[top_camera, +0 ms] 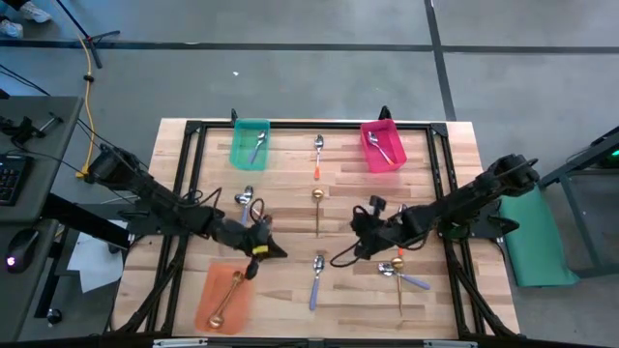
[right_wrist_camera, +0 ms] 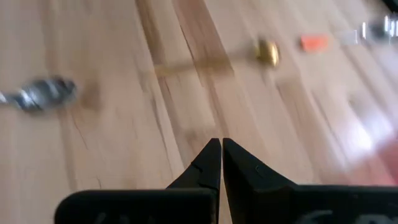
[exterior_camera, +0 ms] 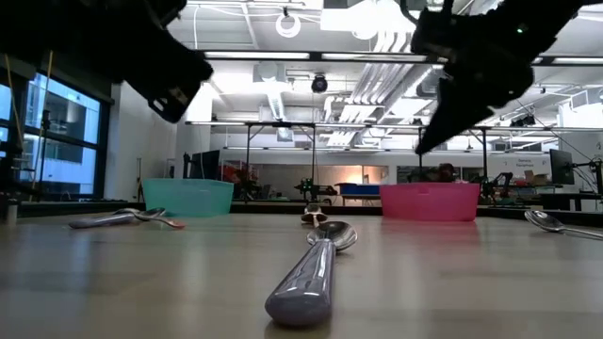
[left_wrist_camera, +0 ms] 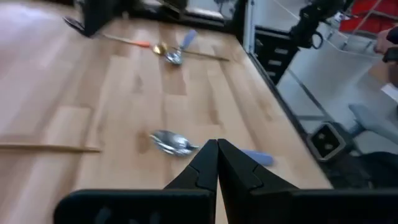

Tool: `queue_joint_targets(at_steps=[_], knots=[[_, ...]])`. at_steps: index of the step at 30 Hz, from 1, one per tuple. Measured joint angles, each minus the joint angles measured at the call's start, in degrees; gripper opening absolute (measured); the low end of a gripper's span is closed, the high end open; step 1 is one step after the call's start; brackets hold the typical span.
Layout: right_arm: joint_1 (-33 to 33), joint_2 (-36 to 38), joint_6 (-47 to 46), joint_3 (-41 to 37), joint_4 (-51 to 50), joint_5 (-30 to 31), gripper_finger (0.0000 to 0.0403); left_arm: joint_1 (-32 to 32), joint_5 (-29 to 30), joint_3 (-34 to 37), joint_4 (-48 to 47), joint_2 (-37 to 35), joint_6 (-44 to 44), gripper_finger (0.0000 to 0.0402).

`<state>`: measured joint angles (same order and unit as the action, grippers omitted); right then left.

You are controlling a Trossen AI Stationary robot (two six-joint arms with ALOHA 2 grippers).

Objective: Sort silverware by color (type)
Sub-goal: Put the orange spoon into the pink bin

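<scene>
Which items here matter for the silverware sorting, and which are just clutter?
Job: lavender-handled spoon, gold spoon, orange-handled spoon, spoon cluster; teal bin, pink bin, orange bin.
Lying about: keyboard, mouse, green mat, all beside the table.

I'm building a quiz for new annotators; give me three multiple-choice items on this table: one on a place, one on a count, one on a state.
1. Where does the gold spoon nearest the left arm lie?
A. in the orange bin
B. in the pink bin
C. on bare wood

2. How many coloured bins are on the table?
A. two
B. three
C. four

3. What state is the left pincer in?
A. wide open
B. shut, holding nothing
C. gripping a spoon

Answers: 1 A, the high view shows it inside the orange bin. 2 B, teal bin, pink bin and orange. 3 B, the left wrist view shows its tips together, empty.
</scene>
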<state>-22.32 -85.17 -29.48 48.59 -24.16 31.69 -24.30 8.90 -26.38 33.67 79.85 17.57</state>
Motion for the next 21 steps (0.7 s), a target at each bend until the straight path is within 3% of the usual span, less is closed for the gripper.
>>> queue_joint_targets(at_steps=[4, 10, 14, 21], knots=[[-0.2, 0.0, -7.9, 1.5, -7.4, -2.4, 0.0, 3.0, -1.7, 3.4, 5.6, 0.0, -3.8, 0.0], [-0.8, 0.0, -13.0, 2.3, -7.5, -6.2, 0.0, 7.1, -5.3, 8.5, 13.6, 0.0, -6.3, 0.0], [-0.2, -0.6, -13.7, 2.3, -5.0, -4.8, 0.0, 8.9, -6.7, 13.4, 22.0, 0.0, -6.3, 0.0], [4.6, -3.7, -7.1, 2.3, 7.4, -5.0, 0.0001, 11.5, -6.9, 19.6, 32.9, -0.1, -8.1, 0.0]])
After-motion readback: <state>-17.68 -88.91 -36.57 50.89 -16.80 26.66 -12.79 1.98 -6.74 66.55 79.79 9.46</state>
